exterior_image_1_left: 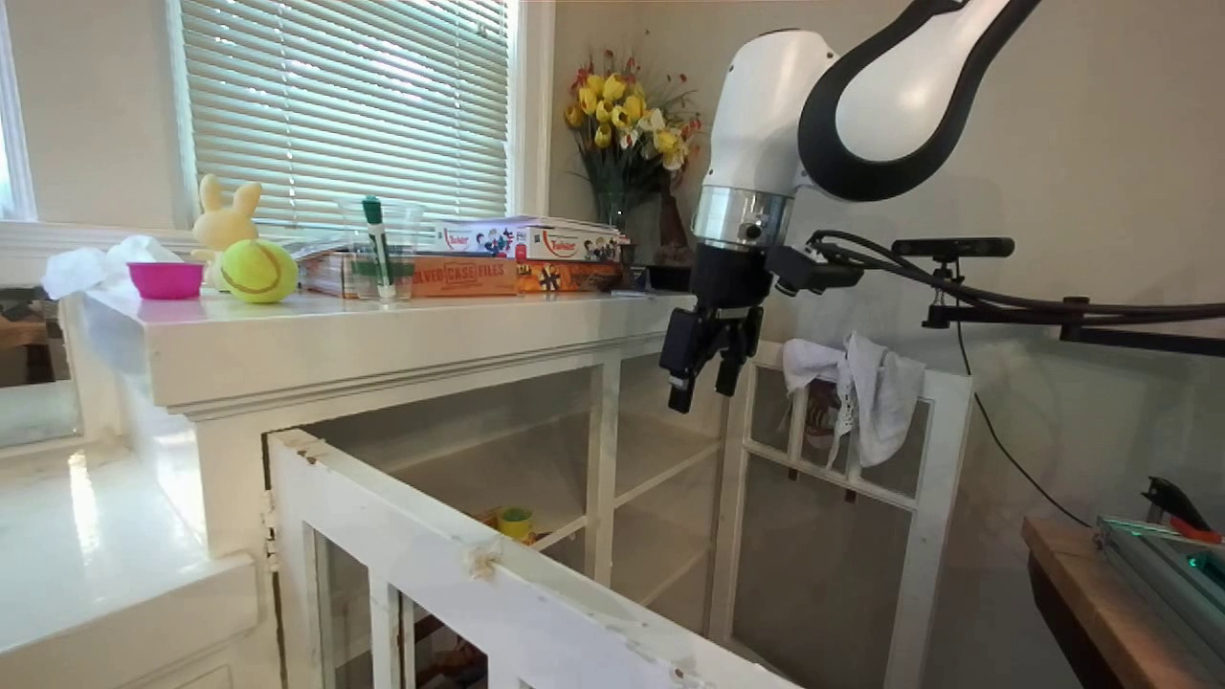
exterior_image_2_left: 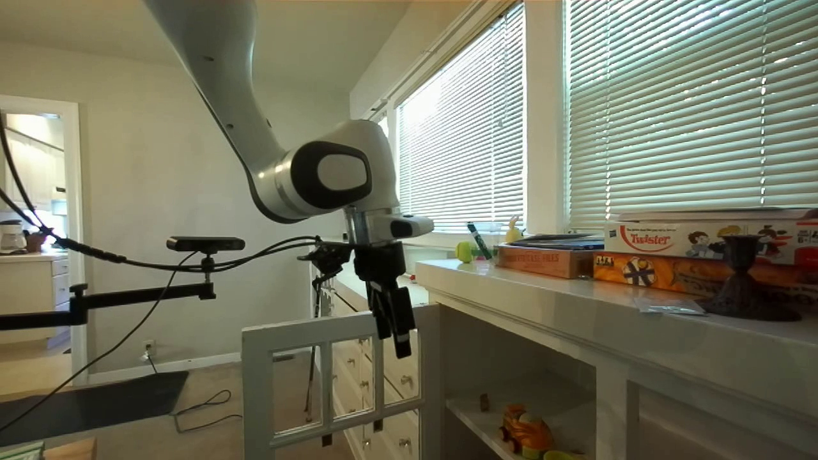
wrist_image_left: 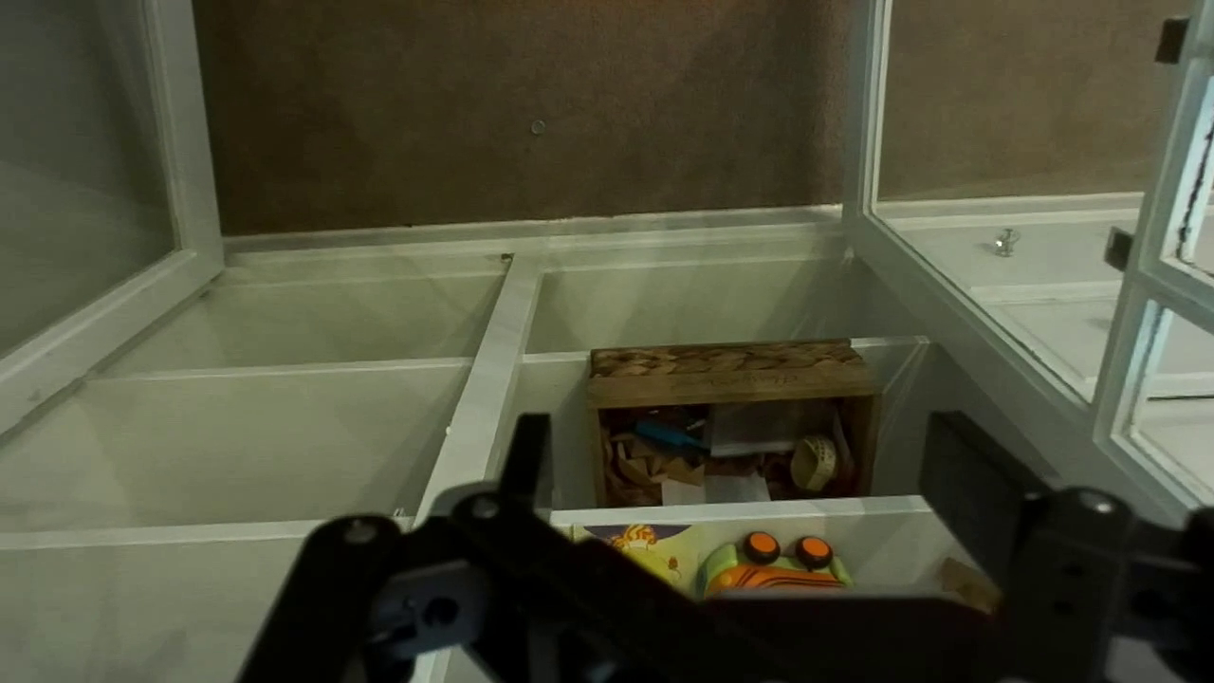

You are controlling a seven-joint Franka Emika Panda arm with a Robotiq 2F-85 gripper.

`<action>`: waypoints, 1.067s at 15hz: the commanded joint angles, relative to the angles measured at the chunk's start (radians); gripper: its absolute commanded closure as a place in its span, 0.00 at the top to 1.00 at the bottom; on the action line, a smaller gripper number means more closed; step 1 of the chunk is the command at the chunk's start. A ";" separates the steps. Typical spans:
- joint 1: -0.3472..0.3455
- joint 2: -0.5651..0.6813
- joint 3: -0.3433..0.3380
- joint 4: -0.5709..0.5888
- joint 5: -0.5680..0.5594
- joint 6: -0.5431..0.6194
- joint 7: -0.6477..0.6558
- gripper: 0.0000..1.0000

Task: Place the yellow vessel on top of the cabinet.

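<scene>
The yellow vessel (exterior_image_1_left: pixel 515 522) sits on an inner shelf of the cabinet, partly hidden by the open door. A yellow-green rim that may be the vessel shows at the bottom of an exterior view (exterior_image_2_left: pixel 562 455). In the wrist view I cannot tell it apart from the yellow picture behind my finger. The cream-white cabinet (exterior_image_1_left: pixel 431 330) has its front open; it also shows in an exterior view (exterior_image_2_left: pixel 505 297) and in the wrist view (wrist_image_left: pixel 482 398). My gripper (exterior_image_1_left: pixel 705 388) is open and empty, pointing down in front of the cabinet, above the shelves. Its fingers spread wide in the wrist view (wrist_image_left: pixel 740 441).
Open glazed doors (exterior_image_1_left: pixel 478 565) (exterior_image_2_left: pixel 255 383) flank the opening; a cloth (exterior_image_1_left: pixel 876 392) hangs on one. An orange toy car (exterior_image_2_left: pixel 525 431) shares the upper shelf; a wooden crate (wrist_image_left: pixel 730 379) stands lower. Boxes (exterior_image_1_left: pixel 574 244), ball (exterior_image_1_left: pixel 258 271), pink bowl (exterior_image_1_left: pixel 166 280) and candle holder (exterior_image_2_left: pixel 744 287) occupy the top.
</scene>
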 commanded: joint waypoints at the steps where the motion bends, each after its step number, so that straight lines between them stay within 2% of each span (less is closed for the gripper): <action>1: 0.010 0.081 -0.032 0.015 -0.030 0.069 0.043 1.00; 4: 0.025 0.169 -0.070 0.033 -0.044 0.155 0.059 1.00; 7: 0.083 0.270 -0.147 0.061 -0.083 0.251 0.078 1.00; 10: 0.180 0.368 -0.247 0.107 -0.090 0.306 0.060 1.00; 14: 0.345 0.496 -0.387 0.191 -0.065 0.356 0.053 1.00; 16: 0.399 0.554 -0.416 0.233 -0.031 0.381 0.041 1.00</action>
